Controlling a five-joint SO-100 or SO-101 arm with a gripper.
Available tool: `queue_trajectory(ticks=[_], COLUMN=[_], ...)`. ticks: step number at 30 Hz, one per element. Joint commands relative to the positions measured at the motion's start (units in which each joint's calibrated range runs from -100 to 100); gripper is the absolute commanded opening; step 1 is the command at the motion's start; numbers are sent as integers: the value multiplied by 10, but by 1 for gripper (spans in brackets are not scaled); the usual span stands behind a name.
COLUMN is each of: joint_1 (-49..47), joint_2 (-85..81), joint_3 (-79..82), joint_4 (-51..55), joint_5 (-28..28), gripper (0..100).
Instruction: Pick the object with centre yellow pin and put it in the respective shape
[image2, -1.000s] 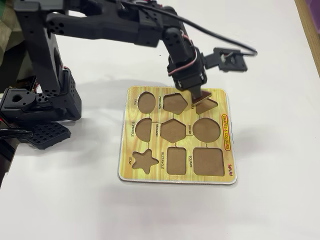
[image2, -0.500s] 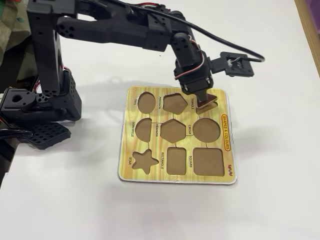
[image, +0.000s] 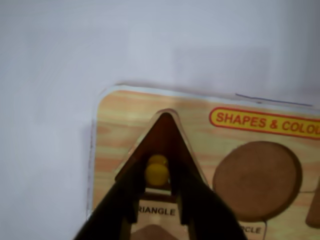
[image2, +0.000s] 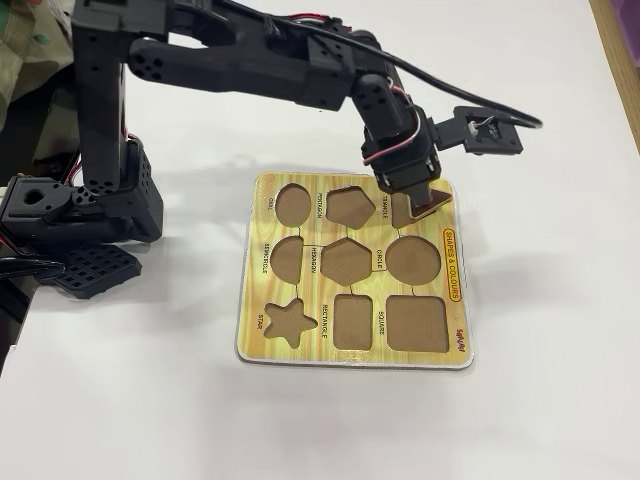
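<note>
1. Since a second ago the gripper (image2: 412, 196) has shifted right and its triangle piece (image: 162, 145) now sits tilted over the triangle recess (image2: 402, 212)
2. Fingers (image: 196, 200) pinch its yellow knob (image: 157, 173) (wrist view)
3. Circle recess (image: 257, 180) just in front, on the puzzle board (image2: 300, 348)

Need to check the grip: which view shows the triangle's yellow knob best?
The wrist view: the yellow knob sits close up between the tool fingers, over the triangle piece. The fixed view hides the knob behind the tool.
</note>
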Motion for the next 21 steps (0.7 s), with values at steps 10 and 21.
queue_trajectory(ticks=[10,21], joint_1=[6,7], joint_2=[-18,-20], joint_3=[-14,20], joint_4=[-5,-5], joint_5=[-2,-2], gripper=[3,3])
